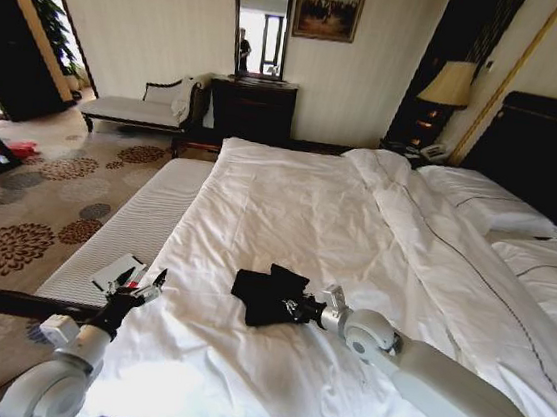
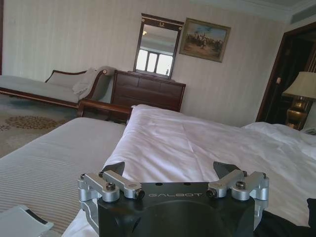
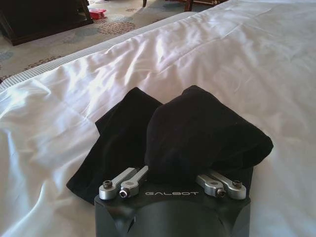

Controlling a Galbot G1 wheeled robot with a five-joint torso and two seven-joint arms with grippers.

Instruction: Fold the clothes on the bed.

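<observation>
Black T-shirt (image 1: 267,295) on white duvet (image 1: 297,221); beige carpet (image 1: 37,211) with brown floral medallions.

Dark wooden dresser (image 1: 252,108) against the striped far wall, tall framed mirror (image 1: 261,23) above the dresser, gilt-framed painting (image 1: 328,5) beside the mirror, pale upholstered chaise bench (image 1: 134,109) left of the dresser, beige-shaded table lamp (image 1: 449,85) right of the dresser, floral patterned carpet (image 1: 27,210) in front of the dresser

Bare duvet (image 1: 288,210) open; T-shirt (image 1: 266,296) perhaps blocks.
</observation>
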